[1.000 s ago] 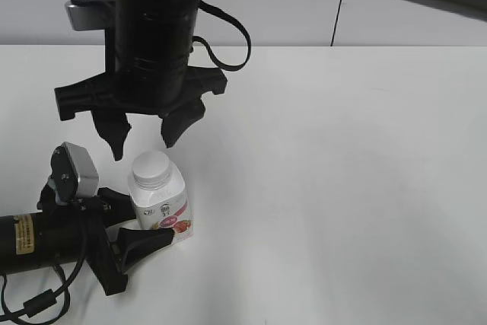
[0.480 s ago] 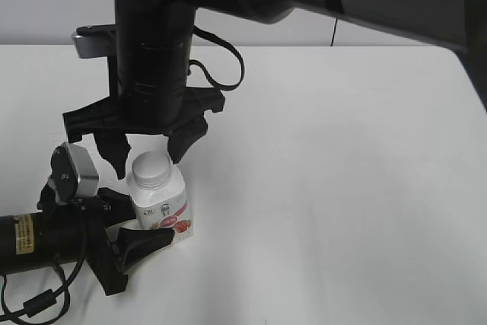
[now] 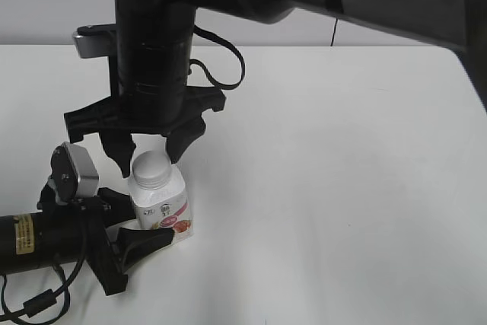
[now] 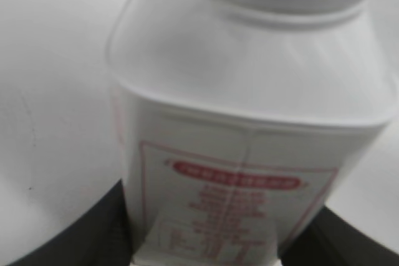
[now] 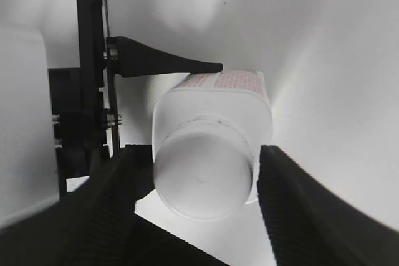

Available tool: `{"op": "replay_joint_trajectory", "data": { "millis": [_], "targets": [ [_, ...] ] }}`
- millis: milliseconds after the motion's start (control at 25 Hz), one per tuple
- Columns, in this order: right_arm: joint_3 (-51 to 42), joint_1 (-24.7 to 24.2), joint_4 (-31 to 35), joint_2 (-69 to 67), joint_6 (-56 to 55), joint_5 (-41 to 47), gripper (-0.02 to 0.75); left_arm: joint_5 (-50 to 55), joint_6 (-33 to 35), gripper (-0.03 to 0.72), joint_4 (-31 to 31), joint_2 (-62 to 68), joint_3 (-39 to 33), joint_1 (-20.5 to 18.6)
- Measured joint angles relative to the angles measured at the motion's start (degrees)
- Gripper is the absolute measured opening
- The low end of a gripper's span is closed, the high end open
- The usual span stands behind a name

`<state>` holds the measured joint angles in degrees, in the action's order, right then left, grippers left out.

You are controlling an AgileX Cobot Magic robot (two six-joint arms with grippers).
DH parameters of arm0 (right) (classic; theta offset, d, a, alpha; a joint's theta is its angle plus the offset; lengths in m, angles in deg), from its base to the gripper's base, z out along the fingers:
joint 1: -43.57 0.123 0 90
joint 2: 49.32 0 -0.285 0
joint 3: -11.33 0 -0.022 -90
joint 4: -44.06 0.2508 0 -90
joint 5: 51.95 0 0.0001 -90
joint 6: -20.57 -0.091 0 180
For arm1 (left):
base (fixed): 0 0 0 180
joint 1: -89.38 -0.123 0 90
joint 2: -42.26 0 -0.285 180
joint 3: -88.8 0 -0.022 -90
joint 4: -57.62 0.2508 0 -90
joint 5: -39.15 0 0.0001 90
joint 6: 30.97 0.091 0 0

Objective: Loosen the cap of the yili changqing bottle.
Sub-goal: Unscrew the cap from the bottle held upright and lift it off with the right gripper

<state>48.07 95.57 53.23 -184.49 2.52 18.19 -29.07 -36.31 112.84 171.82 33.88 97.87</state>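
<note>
A: What was the biggest thing, and where did the bottle stand?

B: The white worktop (image 3: 342, 188) was the biggest and carried everything. The yili changqing bottle (image 3: 161, 207) stood upright on it, near the front left, with the pink-red label facing the exterior camera.

A: And the arms?

B: The right arm (image 3: 156, 43) came down from above, dark and thick, with a cable looped at its side. Its right end effector (image 3: 149, 159) hung over the bottle with the jaws wide apart, one finger on each side of the cap (image 3: 151, 168). In the right wrist view the two fingers (image 5: 106, 204) stood left and right of the cap (image 5: 202, 179), and I could not tell for sure if they touched it; a narrow gap seemed to be there.

A: What about the left one?

B: The left end effector (image 3: 133, 222) lay low on the worktop, coming from the left edge. Its jaws were closed on the lower body of the bottle, one finger behind and one finger (image 3: 144, 241) in front. The left wrist view was filled by the bottle (image 4: 249, 123), blurred, with dark finger parts at both lower corners.

A: The cap itself?

B: It was white and round, and it sat on the neck.
</note>
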Motion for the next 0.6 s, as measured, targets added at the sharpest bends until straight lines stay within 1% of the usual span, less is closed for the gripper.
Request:
{"op": "replay_joint_trajectory", "data": {
  "millis": [160, 440, 520, 600],
  "targets": [
    [0.0, 0.0, -0.1, -0.3, 0.0, 0.0, 0.448, 0.0, 0.0, 0.4, 0.0, 0.0, 0.0, 0.0],
    [0.0, 0.0, -0.2, -0.9, 0.0, 0.0, 0.443, 0.0, 0.0, 0.4, 0.0, 0.0, 0.0, 0.0],
    [0.0, 0.0, -0.2, -0.9, 0.0, 0.0, 0.429, 0.0, 0.0, 0.4, 0.0, 0.0, 0.0, 0.0],
    [0.0, 0.0, -0.3, -0.9, 0.0, 0.0, 0.398, 0.0, 0.0, 0.4, 0.0, 0.0, 0.0, 0.0]
  ]
}}
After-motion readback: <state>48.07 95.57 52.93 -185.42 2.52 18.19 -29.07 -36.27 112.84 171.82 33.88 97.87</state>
